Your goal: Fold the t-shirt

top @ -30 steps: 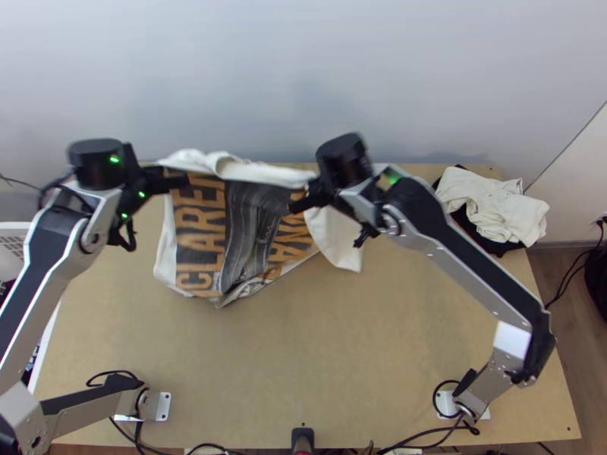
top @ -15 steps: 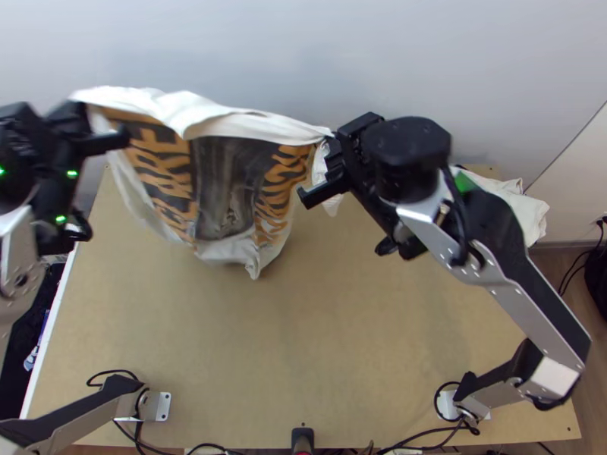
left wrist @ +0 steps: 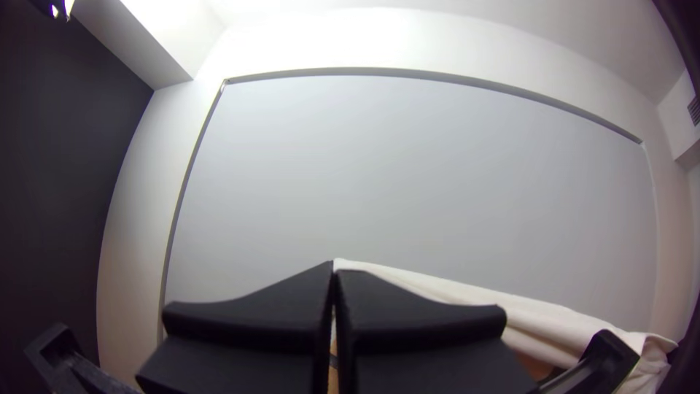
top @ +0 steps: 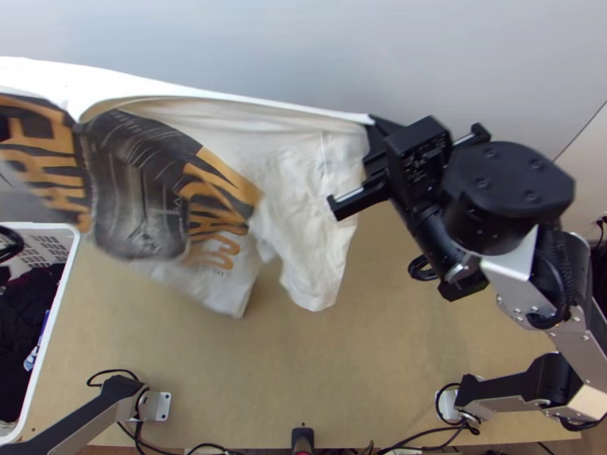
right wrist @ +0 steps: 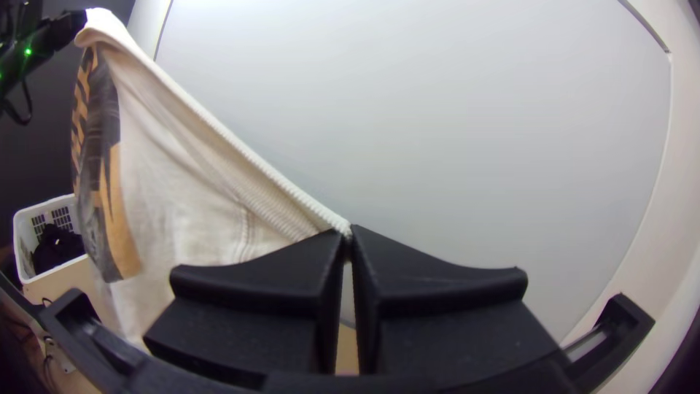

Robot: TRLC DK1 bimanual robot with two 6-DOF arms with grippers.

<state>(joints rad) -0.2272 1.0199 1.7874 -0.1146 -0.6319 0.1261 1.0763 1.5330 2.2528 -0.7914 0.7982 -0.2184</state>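
I hold the printed white t-shirt (top: 303, 197) aloft over the wooden table (top: 341, 379), left gripper (left wrist: 334, 268) and right gripper (right wrist: 350, 235) each pinching an end of its upper edge. The fabric looks light, limp and apt to sag; I judge these ends the right holds, pulled gently taut, never stretched.

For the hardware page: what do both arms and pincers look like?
Right arm: silver-grey links, black joints, a faceted black drum, looping black cables. Left arm: silver-grey and black, green lights near its end. Right pincer and left pincer: each two wide, flat black fingers, narrowing to the tip.
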